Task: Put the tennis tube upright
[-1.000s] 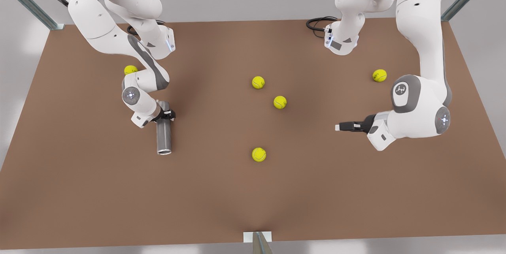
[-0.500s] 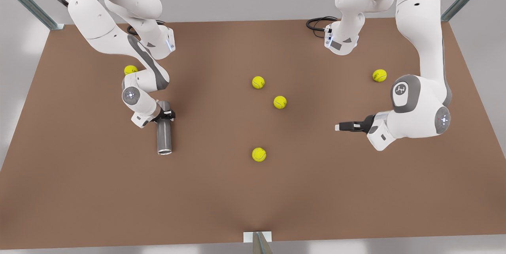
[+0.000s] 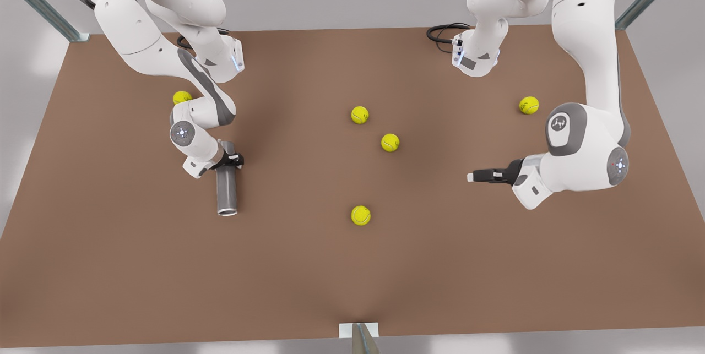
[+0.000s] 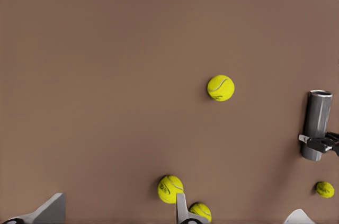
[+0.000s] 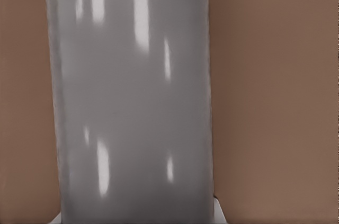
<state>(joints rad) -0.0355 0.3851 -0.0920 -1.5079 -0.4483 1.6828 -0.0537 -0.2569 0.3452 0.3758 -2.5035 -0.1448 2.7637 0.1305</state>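
Tennis tube (image 3: 227,191) far end showing past right gripper (image 3: 233,160), clamped.

No words or numbers are showing clearly enough to read on any of the things here.

From my side, tennis tube (image 5: 130,97) is cut off at both ends in the right wrist view. Right gripper (image 3: 230,160) holds the tube near its far end. One ball (image 3: 181,97) sits half hidden behind that arm.
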